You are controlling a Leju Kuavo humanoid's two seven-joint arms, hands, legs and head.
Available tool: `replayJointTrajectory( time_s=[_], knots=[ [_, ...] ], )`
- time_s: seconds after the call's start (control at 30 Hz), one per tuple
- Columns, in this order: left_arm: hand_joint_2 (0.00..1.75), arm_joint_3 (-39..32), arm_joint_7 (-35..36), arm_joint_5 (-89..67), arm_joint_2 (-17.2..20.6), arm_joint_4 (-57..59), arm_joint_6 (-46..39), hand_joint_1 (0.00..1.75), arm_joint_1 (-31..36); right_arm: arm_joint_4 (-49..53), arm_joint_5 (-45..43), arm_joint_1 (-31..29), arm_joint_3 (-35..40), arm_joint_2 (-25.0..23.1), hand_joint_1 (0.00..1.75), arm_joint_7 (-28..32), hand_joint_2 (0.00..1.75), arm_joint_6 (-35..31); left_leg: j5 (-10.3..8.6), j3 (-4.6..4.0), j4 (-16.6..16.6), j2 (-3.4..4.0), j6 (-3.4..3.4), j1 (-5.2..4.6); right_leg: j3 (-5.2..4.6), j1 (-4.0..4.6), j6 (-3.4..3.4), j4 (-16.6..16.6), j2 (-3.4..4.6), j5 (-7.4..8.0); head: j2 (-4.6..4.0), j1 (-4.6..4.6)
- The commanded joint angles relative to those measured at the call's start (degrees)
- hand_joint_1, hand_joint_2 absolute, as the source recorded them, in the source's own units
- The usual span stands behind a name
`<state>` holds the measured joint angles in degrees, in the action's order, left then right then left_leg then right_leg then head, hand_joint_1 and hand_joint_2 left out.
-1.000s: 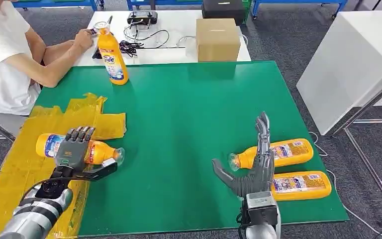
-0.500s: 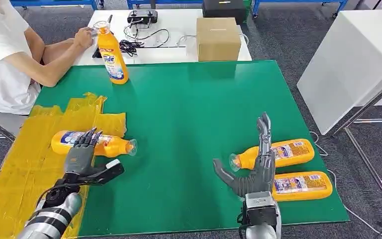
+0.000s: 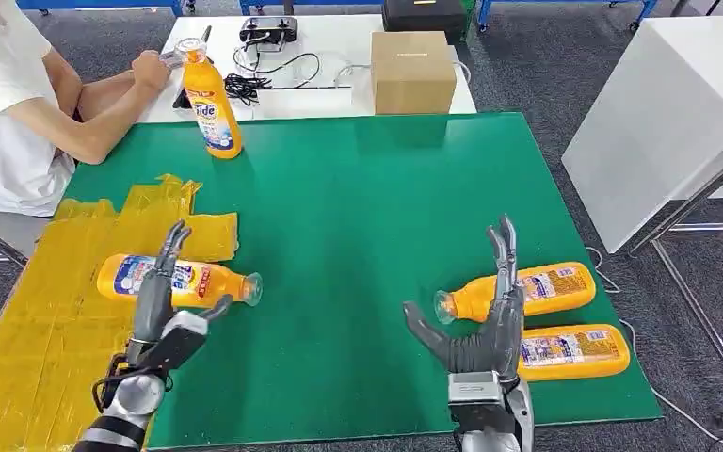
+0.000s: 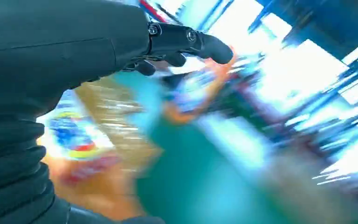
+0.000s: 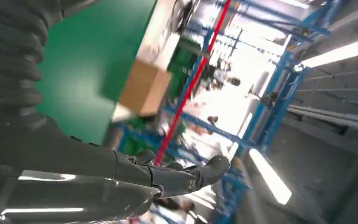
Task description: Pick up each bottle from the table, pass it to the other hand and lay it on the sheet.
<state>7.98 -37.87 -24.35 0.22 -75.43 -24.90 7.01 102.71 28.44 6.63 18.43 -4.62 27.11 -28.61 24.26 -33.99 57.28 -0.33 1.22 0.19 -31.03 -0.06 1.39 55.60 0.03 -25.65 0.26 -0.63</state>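
Head view: we see one bottle [image 3: 177, 281] lying on its side at the right edge of the yellow sheet [image 3: 47, 311], cap end poking out onto the green table [image 3: 358, 207]. Left hand [image 3: 162, 306] sits just in front of it, fingers spread and holding nothing, tips overlapping the bottle in frame; we can't tell if they touch. Left wrist view is motion-blurred, probably the same bottle behind the thumb. Right hand [image 3: 485, 325] is upright near the front edge, fingers straight and apart, empty. Two bottles [image 3: 527, 290] [image 3: 570, 350] lie just beside it at the front right corner. A fourth bottle [image 3: 213, 105] stands upright at the back left edge, by a person's hand [image 3: 151, 68].
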Motion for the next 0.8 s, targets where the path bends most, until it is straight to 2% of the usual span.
replayJointTrajectory(
  time_s=[0.03, 0.13, 0.17, 0.3, 0.33, 0.43, 0.57, 0.6, 0.67, 0.8],
  knots=[
    [1.75, -1.8, -2.1, 19.9, -5.6, -31.7, 1.8, 0.00, -6.6, 0.3, 15.3, -2.9, -1.3, 9.9, 0.00, -7.0, 1.75, 1.4, 0.11, -0.05, 0.1, 0.00, 0.01, 0.06, 0.03, 0.06, 0.06, 0.0, -0.01, -0.07, 0.00, -0.02],
    [1.75, -7.8, -2.1, 31.4, -8.3, -30.5, 13.7, 0.00, -6.9, -3.9, 25.1, -4.4, -1.5, 17.5, 0.00, -12.0, 1.75, 8.4, 0.07, -0.01, 0.0, 0.08, 0.00, 0.04, 0.03, 0.05, 0.04, -0.1, 0.09, 0.01, 0.00, 0.00],
    [1.75, -9.3, -2.0, 33.7, -8.9, -30.1, 15.5, 0.00, -6.9, -5.2, 27.6, -4.5, -2.2, 19.8, 0.00, -13.0, 1.75, 9.0, 0.09, 0.13, 0.0, 0.12, 0.02, 0.05, 0.20, 0.06, 0.07, -0.1, 0.11, 0.02, 0.00, 0.00],
    [1.75, -10.6, -2.1, 33.8, -9.4, -29.6, 16.8, 0.00, -6.9, -6.3, 26.5, -4.3, -3.7, 20.6, 0.00, -11.4, 1.75, 8.7, 0.07, 0.19, 0.0, -0.01, 0.02, 0.04, 0.28, 0.04, 0.07, -0.2, 0.00, 0.01, 0.00, 0.00],
    [1.75, -11.4, -1.3, 35.8, -9.7, -29.1, 19.0, 0.00, -7.2, -5.7, 28.1, -4.2, -3.1, 23.5, 0.00, -13.3, 1.75, 12.9, 0.05, 0.09, 0.0, -0.11, 0.02, 0.00, 0.17, 0.00, 0.05, -0.1, -0.07, -0.01, 0.00, -0.04],
    [1.75, -11.8, -1.3, 33.1, -9.6, -27.3, 18.0, 0.00, -8.1, -6.3, 26.5, -3.8, -6.9, 29.5, 0.00, -14.5, 1.75, 16.7, 0.04, 0.11, 0.0, -0.12, 0.03, -0.03, 0.18, -0.02, 0.06, -0.1, -0.07, 0.00, 0.00, 0.02],
    [1.75, -11.6, -1.4, 32.9, -9.6, -26.8, 17.9, 0.00, -8.2, -6.8, 25.5, -3.9, -8.6, 29.9, 0.00, -13.3, 1.75, 17.5, 0.05, 0.11, 0.0, -0.20, 0.03, -0.06, 0.20, -0.04, 0.07, -0.1, -0.13, -0.02, 0.00, 0.02],
    [1.75, -11.5, -1.4, 32.9, -9.7, -26.9, 17.9, 0.00, -8.2, -6.7, 25.6, -4.0, -8.5, 29.6, 0.00, -13.2, 1.75, 17.5, 0.15, 0.35, -0.1, -0.14, 0.01, -0.02, 0.46, 0.00, 0.10, -0.2, -0.11, -0.08, 0.00, 0.00],
    [1.75, -10.5, -1.1, 30.8, -9.2, -26.6, 17.1, 0.00, -8.3, -7.5, 26.3, -4.2, -8.8, 31.0, 0.00, -15.3, 1.75, 20.1, 0.11, 0.22, -0.1, -0.06, 0.00, -0.03, 0.31, -0.01, 0.06, -0.2, -0.01, -0.03, 0.00, 0.02],
    [1.75, -7.2, -0.9, 25.3, -7.7, -24.4, 13.9, 0.00, -7.2, -15.3, 25.8, -7.5, -10.3, 33.7, 0.00, -15.5, 1.75, 23.4, 0.02, 0.08, 0.0, -0.20, 0.02, -0.06, 0.17, -0.03, 0.06, -0.1, -0.14, 0.01, 0.00, 0.02]
  ],
)
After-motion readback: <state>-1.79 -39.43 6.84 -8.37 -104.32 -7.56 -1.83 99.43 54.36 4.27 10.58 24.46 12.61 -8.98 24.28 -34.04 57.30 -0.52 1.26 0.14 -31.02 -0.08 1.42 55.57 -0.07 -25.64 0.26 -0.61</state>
